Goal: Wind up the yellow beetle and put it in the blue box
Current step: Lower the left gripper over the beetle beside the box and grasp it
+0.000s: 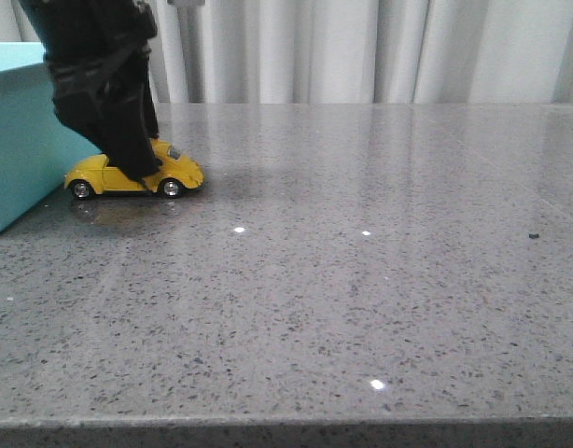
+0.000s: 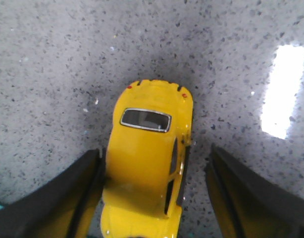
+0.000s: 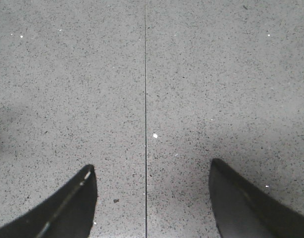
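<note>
The small glossy yellow beetle toy car (image 1: 137,175) stands on its wheels on the grey speckled stone tabletop (image 1: 361,280), just beside the large light turquoise-blue box (image 1: 16,140), so storing is not yet done, and whether it is wound cannot be told. The left pincer (image 2: 152,193) straddles it, spread wide; one finger looks to touch a flank, the other stands clear. The front view shows the box and the car's wheels, the left wrist view the roof and window, while the right pincer (image 3: 152,198), visible only in its own view, hangs wide over bare tabletop.

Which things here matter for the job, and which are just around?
Job: yellow beetle, blue box, left gripper open astride the beetle.
Just around: right gripper open over bare grey speckled table; white curtain.
</note>
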`<state>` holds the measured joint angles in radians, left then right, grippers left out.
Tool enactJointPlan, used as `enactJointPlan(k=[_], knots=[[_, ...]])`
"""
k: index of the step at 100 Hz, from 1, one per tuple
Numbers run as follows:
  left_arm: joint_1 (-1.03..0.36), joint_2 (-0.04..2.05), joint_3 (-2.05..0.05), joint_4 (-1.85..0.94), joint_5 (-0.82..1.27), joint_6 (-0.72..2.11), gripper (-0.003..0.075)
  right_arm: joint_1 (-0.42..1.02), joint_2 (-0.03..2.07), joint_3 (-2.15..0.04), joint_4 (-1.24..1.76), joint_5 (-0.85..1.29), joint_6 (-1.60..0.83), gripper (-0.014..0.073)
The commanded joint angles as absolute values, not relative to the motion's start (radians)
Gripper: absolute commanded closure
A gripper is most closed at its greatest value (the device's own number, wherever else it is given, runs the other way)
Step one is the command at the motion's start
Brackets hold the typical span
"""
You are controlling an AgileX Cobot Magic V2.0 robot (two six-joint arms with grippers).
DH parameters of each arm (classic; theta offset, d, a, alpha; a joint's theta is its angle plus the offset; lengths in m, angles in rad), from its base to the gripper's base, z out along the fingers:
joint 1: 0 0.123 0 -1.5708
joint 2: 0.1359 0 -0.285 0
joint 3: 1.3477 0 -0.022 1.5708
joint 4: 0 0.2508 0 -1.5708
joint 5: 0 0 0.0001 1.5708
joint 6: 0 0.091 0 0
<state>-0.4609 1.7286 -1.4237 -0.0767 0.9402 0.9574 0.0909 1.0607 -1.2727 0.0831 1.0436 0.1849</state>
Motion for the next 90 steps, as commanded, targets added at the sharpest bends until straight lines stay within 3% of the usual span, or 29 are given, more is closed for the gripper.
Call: enactJointPlan(k=[1, 38, 74, 90], knots=[[-0.467, 1.706, -1.457, -0.082, 0.903, 0.955, 0.0288, 0.092, 1.039, -1.296, 0.086, 0.997, 0.172, 0.0108], [-0.465, 1.716, -1.457, -0.078, 0.898, 0.955, 0.0305, 0.092, 1.039, -1.296, 0.086, 0.998, 0.171, 0.0108], [-0.465, 1.716, -1.457, -0.078, 0.906, 0.955, 0.0493, 0.092, 1.039, -1.296, 0.086, 1.006, 0.171, 0.0108], [-0.467, 1.709, -1.461, -0.078, 0.907, 0.955, 0.0538, 0.092, 1.039, -1.296, 0.086, 1.006, 0.171, 0.0108]])
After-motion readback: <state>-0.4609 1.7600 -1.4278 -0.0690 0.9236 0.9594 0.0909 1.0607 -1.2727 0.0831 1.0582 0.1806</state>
